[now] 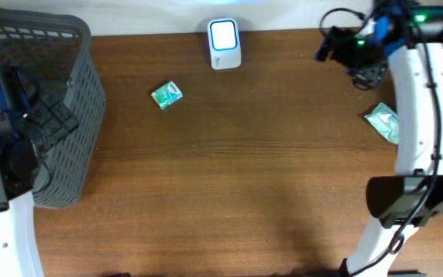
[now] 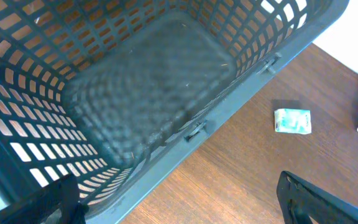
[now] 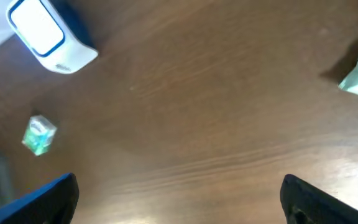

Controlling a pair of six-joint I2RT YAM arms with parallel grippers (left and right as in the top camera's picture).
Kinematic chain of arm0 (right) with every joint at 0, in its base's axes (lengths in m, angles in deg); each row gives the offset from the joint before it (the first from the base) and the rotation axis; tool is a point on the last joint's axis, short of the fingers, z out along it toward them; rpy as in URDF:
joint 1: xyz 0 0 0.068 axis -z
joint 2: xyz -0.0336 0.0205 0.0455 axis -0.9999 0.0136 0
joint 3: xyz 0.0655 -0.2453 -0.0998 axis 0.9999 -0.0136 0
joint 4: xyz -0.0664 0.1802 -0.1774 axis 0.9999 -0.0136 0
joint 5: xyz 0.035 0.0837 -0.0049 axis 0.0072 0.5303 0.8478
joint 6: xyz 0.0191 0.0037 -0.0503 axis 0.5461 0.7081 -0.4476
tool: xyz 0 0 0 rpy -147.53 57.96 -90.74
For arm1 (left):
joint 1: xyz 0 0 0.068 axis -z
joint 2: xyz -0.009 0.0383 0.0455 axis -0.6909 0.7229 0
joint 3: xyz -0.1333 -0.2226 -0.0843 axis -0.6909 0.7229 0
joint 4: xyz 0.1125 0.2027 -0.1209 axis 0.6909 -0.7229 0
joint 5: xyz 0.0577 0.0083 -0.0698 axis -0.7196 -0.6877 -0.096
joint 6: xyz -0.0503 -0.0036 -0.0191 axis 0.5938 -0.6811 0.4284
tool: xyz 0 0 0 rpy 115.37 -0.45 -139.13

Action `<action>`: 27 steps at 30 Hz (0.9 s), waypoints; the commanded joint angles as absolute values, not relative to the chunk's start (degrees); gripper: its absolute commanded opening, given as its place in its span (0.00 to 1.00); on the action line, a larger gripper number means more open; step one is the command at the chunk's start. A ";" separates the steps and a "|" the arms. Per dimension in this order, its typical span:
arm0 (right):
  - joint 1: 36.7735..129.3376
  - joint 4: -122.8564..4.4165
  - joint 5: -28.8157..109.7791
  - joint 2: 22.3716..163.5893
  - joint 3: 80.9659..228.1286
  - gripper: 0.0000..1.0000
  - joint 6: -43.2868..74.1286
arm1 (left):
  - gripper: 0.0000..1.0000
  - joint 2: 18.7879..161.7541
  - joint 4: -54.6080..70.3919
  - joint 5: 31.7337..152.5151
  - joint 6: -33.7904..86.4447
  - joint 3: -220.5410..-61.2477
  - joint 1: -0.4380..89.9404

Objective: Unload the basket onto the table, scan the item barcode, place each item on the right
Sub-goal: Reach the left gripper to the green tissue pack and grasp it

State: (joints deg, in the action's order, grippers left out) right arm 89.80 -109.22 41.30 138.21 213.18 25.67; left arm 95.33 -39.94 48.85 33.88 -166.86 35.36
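Tabletop [image 1: 268,177] holds green packet [image 1: 166,95] near scanner [image 1: 224,44]; left gripper [image 2: 179,199] and right gripper [image 3: 182,194] gape empty; advise grasping packet edgewise, barcode exposed.

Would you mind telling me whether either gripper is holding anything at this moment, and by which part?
Nothing is held: the left gripper and the right gripper both stand open and empty.

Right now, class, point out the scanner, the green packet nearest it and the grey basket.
scanner [image 1: 224,36], overhead view, on its lit white face.
green packet [image 1: 166,95], overhead view, on its middle.
grey basket [image 1: 83,115], overhead view, on its mesh side wall.
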 commanded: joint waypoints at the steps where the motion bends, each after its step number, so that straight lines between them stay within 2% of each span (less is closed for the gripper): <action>1: 90.85 -108.91 30.11 137.95 213.20 0.99 25.34 | 0.99 94.92 -40.01 48.85 34.40 -167.01 35.01; 10: 101.32 -109.52 27.82 137.97 213.20 0.99 25.32 | 0.99 94.92 -38.63 50.25 34.43 -167.01 35.01; 14: 101.30 -109.52 27.82 137.97 213.20 0.99 25.32 | 0.99 94.92 -37.23 60.87 34.43 -167.01 35.01; 16: 101.30 -109.52 27.84 137.97 213.20 0.99 25.32 | 1.00 95.05 -33.36 72.72 33.84 -167.01 35.10; 19: 101.30 -109.52 27.84 137.97 213.20 0.99 25.32 | 0.98 97.12 -27.75 85.63 17.55 -167.01 39.21; 23: 101.30 -109.52 27.84 137.97 213.20 0.99 25.32 | 0.99 105.12 -26.85 83.25 3.17 -167.01 49.51; 27: 101.30 -109.52 27.82 137.97 213.20 0.99 25.32 | 1.00 115.90 -18.04 62.55 -3.93 -167.01 56.59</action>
State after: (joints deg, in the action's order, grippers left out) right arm 101.51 -109.52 28.78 138.21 213.18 25.50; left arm 110.63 -22.76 75.23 4.77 -166.90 53.55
